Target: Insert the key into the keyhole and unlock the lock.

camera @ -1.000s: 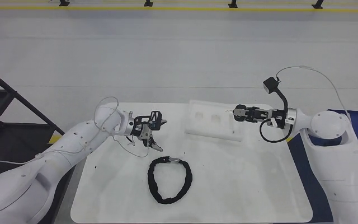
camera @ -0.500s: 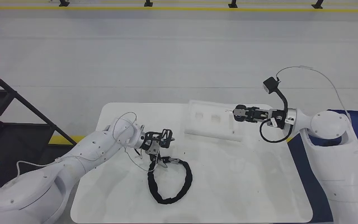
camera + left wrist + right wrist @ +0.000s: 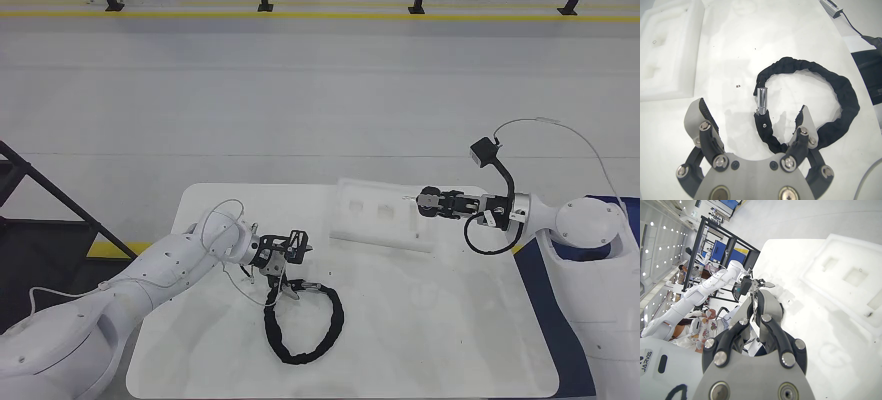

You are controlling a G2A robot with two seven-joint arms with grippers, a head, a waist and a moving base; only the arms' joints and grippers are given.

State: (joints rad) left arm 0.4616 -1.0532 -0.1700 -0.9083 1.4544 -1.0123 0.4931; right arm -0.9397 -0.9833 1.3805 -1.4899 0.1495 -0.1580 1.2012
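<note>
A chain lock [image 3: 303, 327] in a black fabric sleeve lies in a ring on the white table [image 3: 450, 330]. Its chrome cylinder [image 3: 762, 101] joins the two sleeve ends. My left gripper [image 3: 752, 104] is open and low over the table, its fingers on either side of the sleeve end just below the cylinder, not touching it. In the top view the left gripper [image 3: 287, 287] sits at the ring's upper left. My right gripper [image 3: 425, 199] hovers over the foam block, shut on a thin metal key [image 3: 754, 311] that is mostly hidden between the fingers [image 3: 768, 306].
A white foam block [image 3: 385, 215] with square recesses lies at the table's back middle, under the right gripper. A small dark speck [image 3: 738, 86] lies between the foam [image 3: 668, 56] and the lock. A dark mat [image 3: 565, 330] borders the table's right edge.
The left arm came forward and down from beside the foam to the lock's cylinder end, then held still. The right arm has not moved.
</note>
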